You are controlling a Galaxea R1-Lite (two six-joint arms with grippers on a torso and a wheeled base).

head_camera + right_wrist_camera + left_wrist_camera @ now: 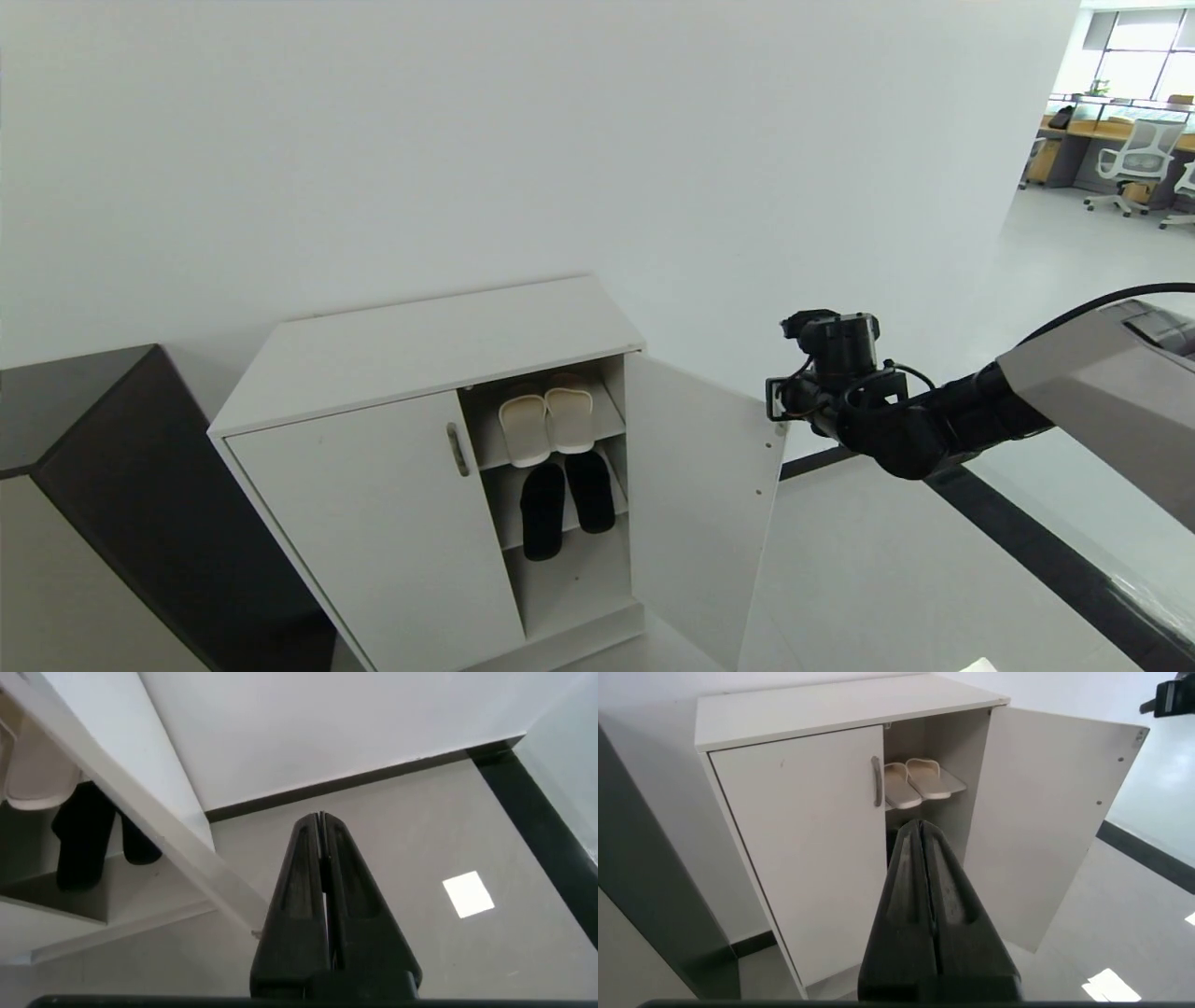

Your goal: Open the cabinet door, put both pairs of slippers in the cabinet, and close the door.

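The right tool (775,399) has its two fingers pressed together with nothing between them. It sits just beside the free edge of the open door (700,495) of the low white flat-panel wooden cabinet (439,336). Whether its tips actually touch that edge is hard to tell from the head view. In the right wrist view this tool (323,826) hangs over the pale grey floor (420,812), with the door's thin edge (177,845) close alongside.

The left tool (922,831), also closed and empty, points at the cabinet front. The open compartment is straight ahead of it, and the closed door (803,840) with its slim metal handle (876,781) stands next to that opening.

Past the open door from the right tool, both pairs are already shelved. The pair of white foam slippers (546,420) is on the upper shelf and the pair of black slippers (565,499) on the shelf below. Their near ends reach the shelf fronts. Only the closing is left.

The open door should be a light, stiff panel that swings easily on its hinges. Its face looks smooth and slippery, so pinching the narrow edge would give a poor hold. A better contact is the closed fingers laid flat on the door's outer face near the free edge, far from the hinges. A steady push there should bring it round without slamming it against the slipper ends.
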